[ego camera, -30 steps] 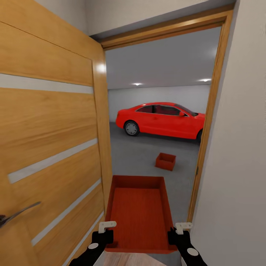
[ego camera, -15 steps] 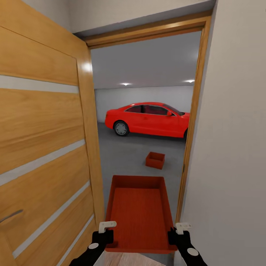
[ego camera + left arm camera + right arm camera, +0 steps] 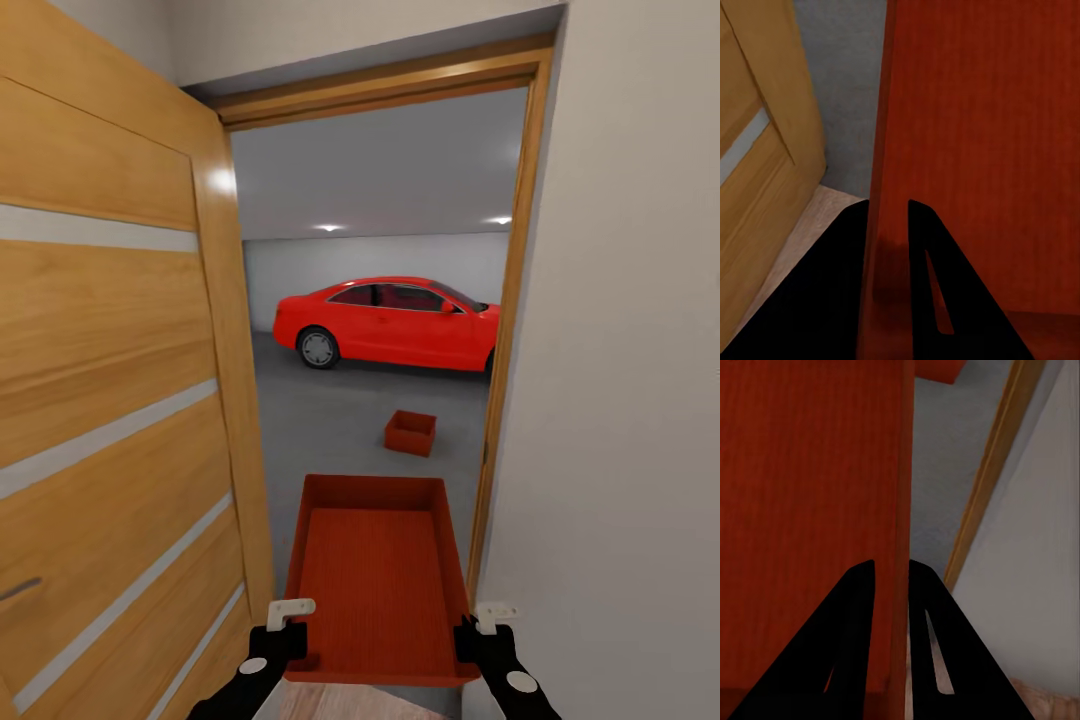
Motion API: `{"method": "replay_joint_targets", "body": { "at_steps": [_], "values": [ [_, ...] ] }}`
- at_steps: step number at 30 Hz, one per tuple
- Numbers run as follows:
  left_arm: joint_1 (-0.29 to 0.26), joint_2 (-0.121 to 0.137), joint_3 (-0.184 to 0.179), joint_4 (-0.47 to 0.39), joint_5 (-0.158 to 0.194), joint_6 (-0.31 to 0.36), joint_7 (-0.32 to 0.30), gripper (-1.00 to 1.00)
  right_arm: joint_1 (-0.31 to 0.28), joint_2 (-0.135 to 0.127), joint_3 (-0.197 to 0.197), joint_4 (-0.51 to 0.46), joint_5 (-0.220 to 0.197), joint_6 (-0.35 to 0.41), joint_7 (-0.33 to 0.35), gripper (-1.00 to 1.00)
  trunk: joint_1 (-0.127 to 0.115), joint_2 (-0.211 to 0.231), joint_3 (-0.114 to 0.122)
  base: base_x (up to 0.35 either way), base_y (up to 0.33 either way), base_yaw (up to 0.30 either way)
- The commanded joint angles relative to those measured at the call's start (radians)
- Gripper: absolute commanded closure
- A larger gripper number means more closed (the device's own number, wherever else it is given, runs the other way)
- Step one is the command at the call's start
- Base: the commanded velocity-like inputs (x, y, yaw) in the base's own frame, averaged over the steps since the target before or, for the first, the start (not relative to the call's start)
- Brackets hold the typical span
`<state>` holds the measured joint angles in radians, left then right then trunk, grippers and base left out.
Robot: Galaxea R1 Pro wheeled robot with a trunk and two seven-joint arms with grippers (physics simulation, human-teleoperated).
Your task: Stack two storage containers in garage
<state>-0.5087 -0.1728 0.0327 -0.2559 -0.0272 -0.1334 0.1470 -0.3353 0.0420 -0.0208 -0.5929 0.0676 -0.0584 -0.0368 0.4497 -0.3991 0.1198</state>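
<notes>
In the doorway to the garage, the left gripper [image 3: 292,618] is clamped on the left wall of an orange-red storage container [image 3: 378,580], one black finger [image 3: 832,300] on either side of the thin wall. The right gripper [image 3: 484,620] pinches the right wall the same way. The box is held level between them. At nine o'clock stands an open wooden door [image 3: 110,400]; at three o'clock, a white wall [image 3: 620,400]. At twelve o'clock, the second container [image 3: 411,432] sits on the grey garage floor [image 3: 320,430], a red car [image 3: 385,323] beyond it.
</notes>
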Motion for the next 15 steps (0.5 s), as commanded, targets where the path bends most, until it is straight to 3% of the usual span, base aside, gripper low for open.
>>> {"method": "replay_joint_targets", "body": {
  "at_steps": [1,6,15],
  "values": [
    [-0.002,-0.002,0.018,-0.037,-0.004,-0.002,-0.007,1.00,0.001,0.001,0.030,0.002,0.005,-0.003,0.001,1.00,0.000,-0.001,-0.001,0.000,0.000,-0.040],
    [-0.002,-0.002,0.018,-0.037,-0.004,-0.002,-0.007,1.00,0.001,0.000,0.030,0.002,0.005,-0.003,0.001,1.00,0.000,-0.001,-0.001,0.000,0.000,-0.014],
    [-0.001,-0.002,0.018,-0.037,-0.004,-0.002,-0.007,1.00,0.001,0.001,0.030,0.002,0.005,-0.003,0.001,1.00,0.000,-0.001,-0.001,0.000,0.002,-0.148]
  ]
}}
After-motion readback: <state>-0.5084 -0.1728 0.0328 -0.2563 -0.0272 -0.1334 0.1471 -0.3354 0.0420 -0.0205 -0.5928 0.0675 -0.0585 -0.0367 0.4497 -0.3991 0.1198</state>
